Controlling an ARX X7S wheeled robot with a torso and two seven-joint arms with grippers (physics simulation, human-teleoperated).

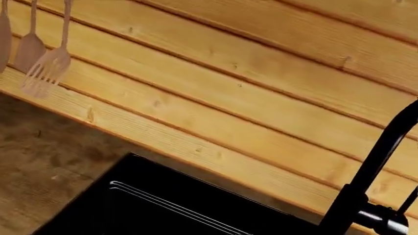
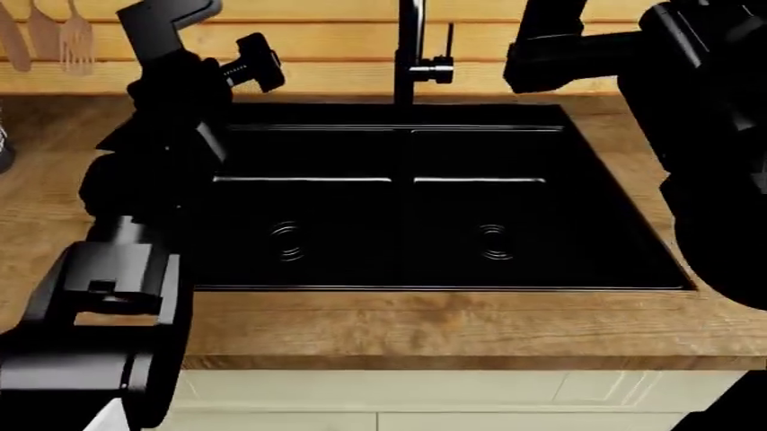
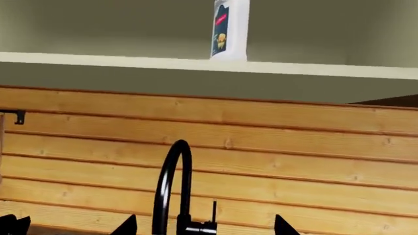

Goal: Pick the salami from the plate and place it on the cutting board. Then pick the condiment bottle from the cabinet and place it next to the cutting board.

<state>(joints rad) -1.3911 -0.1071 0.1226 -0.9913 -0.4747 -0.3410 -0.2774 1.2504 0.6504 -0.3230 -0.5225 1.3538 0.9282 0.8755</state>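
The white plastic condiment bottle with a dark blue label [image 3: 230, 29] stands on the cabinet shelf [image 3: 196, 64], above the black faucet [image 3: 171, 191], the right tool's tips spread wide below, seemingly lining up a reach.

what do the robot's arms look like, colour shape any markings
In the head view both arms are all black, built from chunky rounded segments joined by blocky housings. The left arm shows a boxy bracket near its base and a small knobbed fitting near its top end. The right arm looks bulkier and rounder. No cables, labels or markings are visible. In the right wrist view only dark pointed tips of the right tool show.
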